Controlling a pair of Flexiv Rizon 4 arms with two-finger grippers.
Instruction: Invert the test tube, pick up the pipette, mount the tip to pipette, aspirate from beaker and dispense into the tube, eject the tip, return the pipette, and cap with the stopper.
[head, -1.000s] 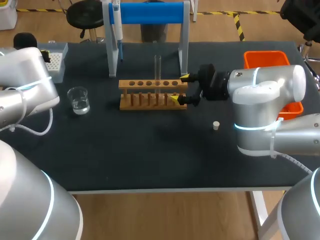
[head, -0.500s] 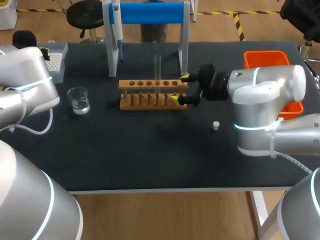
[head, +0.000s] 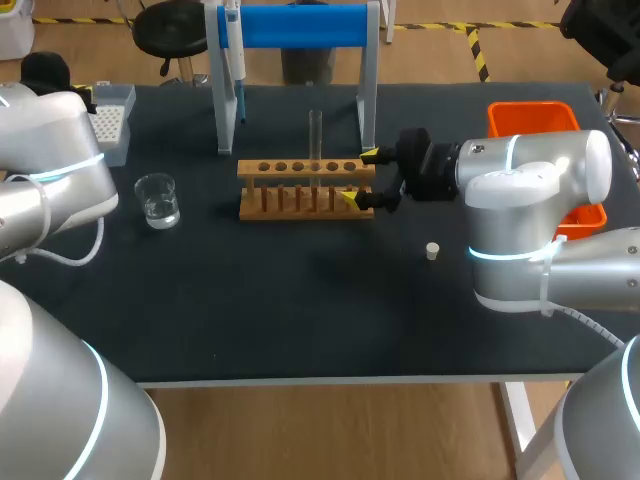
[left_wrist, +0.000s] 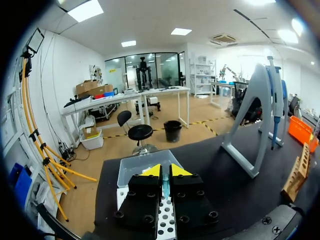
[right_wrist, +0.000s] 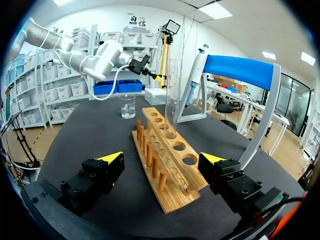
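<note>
Above the tip box hangs left end effector.

You've a wooden rack at the middle of the worktop. An orange bin sits by its far right corner.

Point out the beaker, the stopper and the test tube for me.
beaker (head: 158, 200), head view, on its glass wall.
stopper (head: 432, 251), head view, on its top.
test tube (right_wrist: 174, 95), right wrist view, on its glass mid-length.
</note>
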